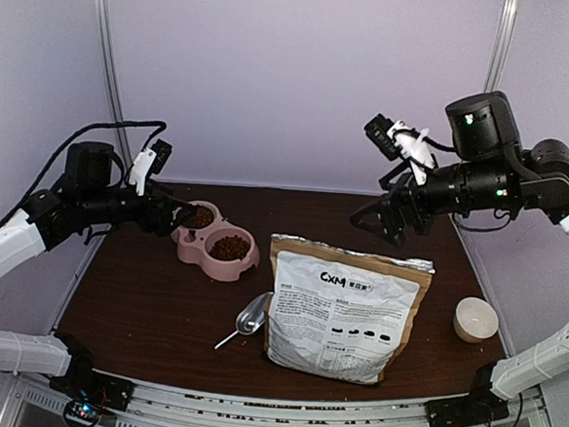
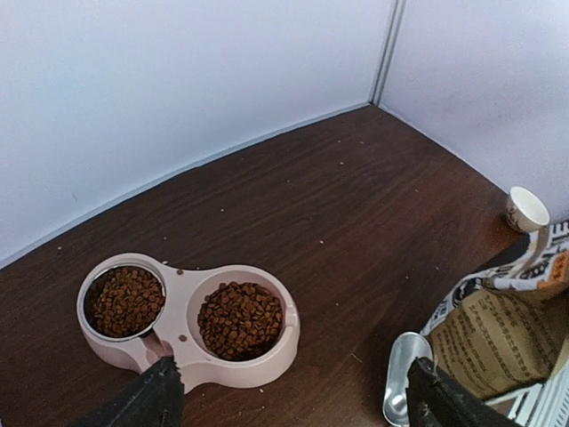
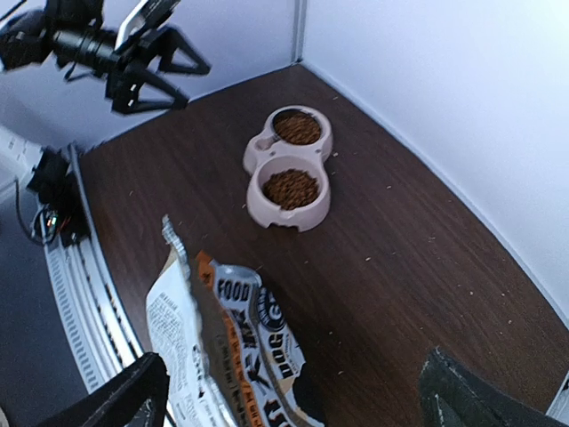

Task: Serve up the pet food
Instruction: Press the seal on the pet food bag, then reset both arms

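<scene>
Reddish-brown kibble (image 1: 229,248) fills both basins of the pink double feeder (image 1: 216,246); it also shows in the left wrist view (image 2: 239,319) and the right wrist view (image 3: 290,189). The white-grey-orange food bag (image 1: 341,310) stands at the table's front middle. A shiny metal scoop (image 1: 250,317) lies empty on the table left of the bag. My left gripper (image 1: 183,212) is open and empty, held above the feeder's left end. My right gripper (image 1: 377,220) is open and empty, raised high above the table behind the bag.
A small white cup (image 1: 475,319) stands near the table's right edge. Crumbs are scattered on the dark wood table (image 1: 142,301). White walls close the back and sides.
</scene>
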### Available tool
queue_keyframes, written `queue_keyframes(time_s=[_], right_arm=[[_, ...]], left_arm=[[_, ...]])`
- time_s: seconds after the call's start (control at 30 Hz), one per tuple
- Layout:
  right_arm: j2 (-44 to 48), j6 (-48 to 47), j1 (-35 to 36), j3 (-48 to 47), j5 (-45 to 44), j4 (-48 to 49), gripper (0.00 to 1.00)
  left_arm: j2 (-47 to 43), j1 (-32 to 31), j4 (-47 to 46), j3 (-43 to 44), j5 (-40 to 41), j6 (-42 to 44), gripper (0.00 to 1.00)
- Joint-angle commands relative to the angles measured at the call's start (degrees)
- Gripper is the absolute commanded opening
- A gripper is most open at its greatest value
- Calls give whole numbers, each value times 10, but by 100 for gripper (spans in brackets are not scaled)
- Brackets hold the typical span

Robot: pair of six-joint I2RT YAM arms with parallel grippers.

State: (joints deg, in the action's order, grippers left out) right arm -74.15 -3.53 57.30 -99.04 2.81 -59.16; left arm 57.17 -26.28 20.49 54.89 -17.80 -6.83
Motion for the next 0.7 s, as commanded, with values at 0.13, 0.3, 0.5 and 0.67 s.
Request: queue_keyframes(time_s=[0.13, 0.3, 0.5, 0.67], right_arm=[[29, 142, -201, 95, 11, 126, 100], [72, 179, -366, 262, 47, 226, 100], [111, 183, -520, 408, 27, 327, 100], [208, 197, -589, 574, 30, 526, 100]], left_arm=[[74, 80, -96, 16, 67, -116, 89], [79, 187, -114, -27, 70, -119, 89], [25, 334, -168, -117, 121, -121, 92], [-54, 344, -260, -231, 236, -107, 95]])
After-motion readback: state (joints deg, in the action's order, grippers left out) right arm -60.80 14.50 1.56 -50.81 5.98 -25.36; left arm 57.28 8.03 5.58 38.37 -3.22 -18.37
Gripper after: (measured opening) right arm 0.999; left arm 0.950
